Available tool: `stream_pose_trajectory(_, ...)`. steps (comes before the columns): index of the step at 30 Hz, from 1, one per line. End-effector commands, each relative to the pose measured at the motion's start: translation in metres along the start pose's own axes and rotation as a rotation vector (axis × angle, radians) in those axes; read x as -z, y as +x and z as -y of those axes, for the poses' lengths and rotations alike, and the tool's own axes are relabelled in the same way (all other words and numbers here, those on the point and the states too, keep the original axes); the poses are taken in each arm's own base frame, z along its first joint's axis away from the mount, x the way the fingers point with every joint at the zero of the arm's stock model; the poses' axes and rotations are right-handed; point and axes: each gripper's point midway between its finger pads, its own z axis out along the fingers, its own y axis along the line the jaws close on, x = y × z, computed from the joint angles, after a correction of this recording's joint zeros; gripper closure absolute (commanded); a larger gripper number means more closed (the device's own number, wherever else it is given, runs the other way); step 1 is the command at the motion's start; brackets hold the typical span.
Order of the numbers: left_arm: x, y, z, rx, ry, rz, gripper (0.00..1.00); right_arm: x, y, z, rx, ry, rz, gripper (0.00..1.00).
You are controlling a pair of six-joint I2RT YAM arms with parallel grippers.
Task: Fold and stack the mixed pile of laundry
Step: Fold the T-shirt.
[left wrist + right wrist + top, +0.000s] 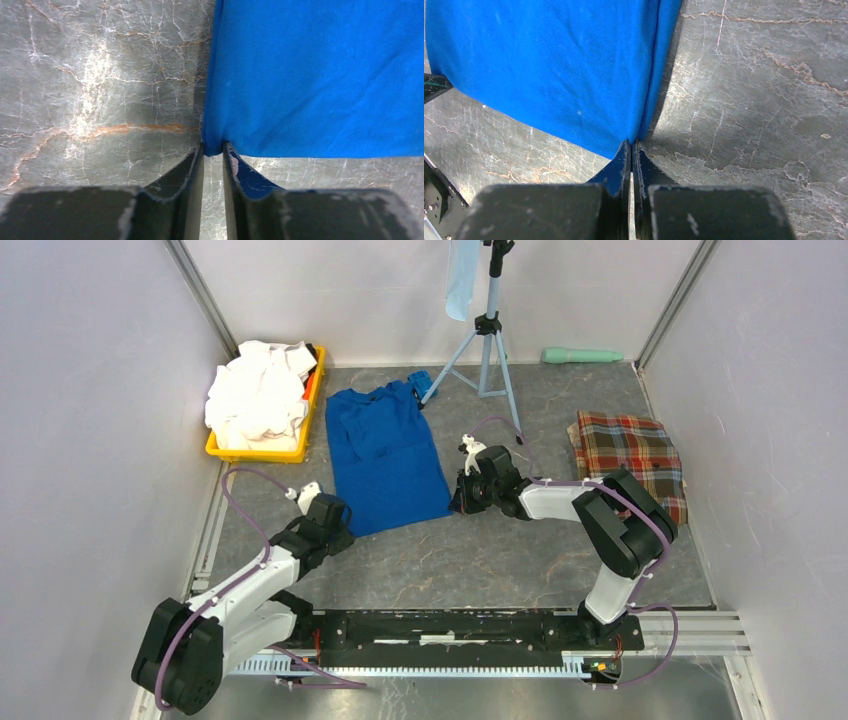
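The table [520, 560] holds the laundry in three places: white shirts [258, 390] heaped in the yellow tray [225, 452] at far left, the plaid cloth [628, 455] at far right, and the blue T-shirt [385, 455] spread flat in the middle with its hem toward me. The fold looks like my job now. I judge it best to raise both hem corners together, level, with the hem taut between them. Then I carry them toward the collar and lay them square on the shoulders.

My left arm slants low from its base to the near left corner. My right arm elbows out and doubles back to the near right corner.

My right gripper [631, 145] is pressed together on that corner. My left gripper [213, 150] has a fingertip on either side of its corner. I cannot tell whether it bites, so I would make sure of that before lifting.
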Motion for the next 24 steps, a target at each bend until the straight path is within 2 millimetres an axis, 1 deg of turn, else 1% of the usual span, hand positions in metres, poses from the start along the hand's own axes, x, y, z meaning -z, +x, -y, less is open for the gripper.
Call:
stream_pose_trajectory(1,-0.003,-0.005,0.009,0.044,0.037,0.025,0.78,-0.001,0.033,0.014,-0.007,0.038,-0.094,1.0)
stream_pose_trajectory(5,-0.002,-0.004,0.018,0.01,0.083,0.012,0.96,0.001,0.034,0.014,-0.01,0.035,-0.086,1.0)
stream_pose_trajectory(6,-0.002,-0.003,0.018,0.006,0.087,0.008,0.98,0.002,0.035,0.014,-0.013,0.037,-0.086,1.0)
stream_pose_trajectory(11,0.008,0.006,0.024,-0.001,0.143,-0.038,0.98,0.011,0.045,0.012,-0.027,0.025,-0.09,1.0)
stream_pose_trajectory(14,0.023,0.012,0.032,0.012,0.207,-0.079,0.98,0.02,0.048,0.01,-0.029,0.014,-0.081,1.0)
stream_pose_trajectory(17,0.038,0.02,0.037,0.013,0.253,-0.13,0.98,0.032,0.059,0.008,-0.041,0.005,-0.084,1.0)
stream_pose_trajectory(21,0.054,0.033,0.041,0.009,0.304,-0.196,0.98,0.048,0.068,-0.002,-0.071,-0.044,-0.073,1.0)
stream_pose_trajectory(24,0.064,0.047,0.048,0.005,0.338,-0.25,0.98,0.06,0.075,-0.008,-0.086,-0.068,-0.066,1.0)
